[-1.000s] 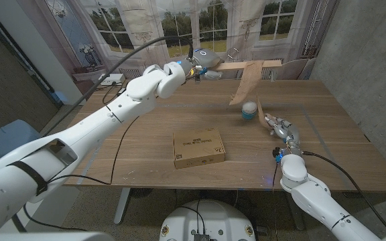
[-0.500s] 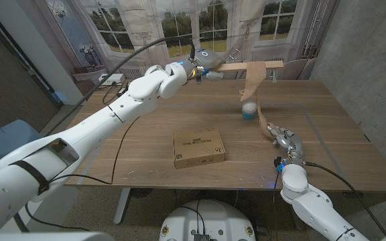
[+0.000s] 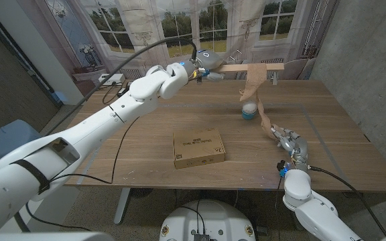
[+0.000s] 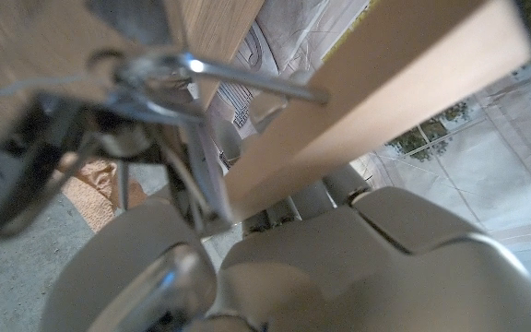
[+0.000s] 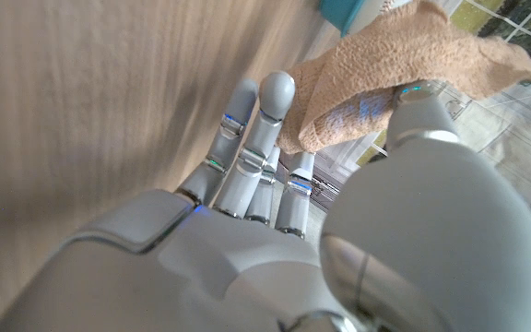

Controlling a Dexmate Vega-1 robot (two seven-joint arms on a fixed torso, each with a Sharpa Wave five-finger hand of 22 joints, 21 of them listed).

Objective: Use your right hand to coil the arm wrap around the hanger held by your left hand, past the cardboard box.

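Beyond the flat brown cardboard box (image 3: 198, 148) on the wooden bench (image 3: 146, 127), the left hand (image 3: 203, 65) holds the pale wooden hanger (image 3: 250, 66) aloft. The tan knitted arm wrap (image 3: 254, 94) now drapes over it, a first turn begun. The right hand (image 3: 290, 142), pinching the wrap's tail, has drawn away from the box; the wrap's blue-and-white roll (image 3: 248, 111) sits below the hanger.

A: Left arm, status?
B: Extended far across the table, raised; left hand (image 3: 205, 63) closed around the hanger's (image 3: 250, 66) end.
A: Right arm?
B: Low at the near edge, forearm rising; right hand (image 3: 288, 141) over the tabletop, thumb and fingers (image 5: 264, 120) pinching the arm wrap (image 5: 404, 65).
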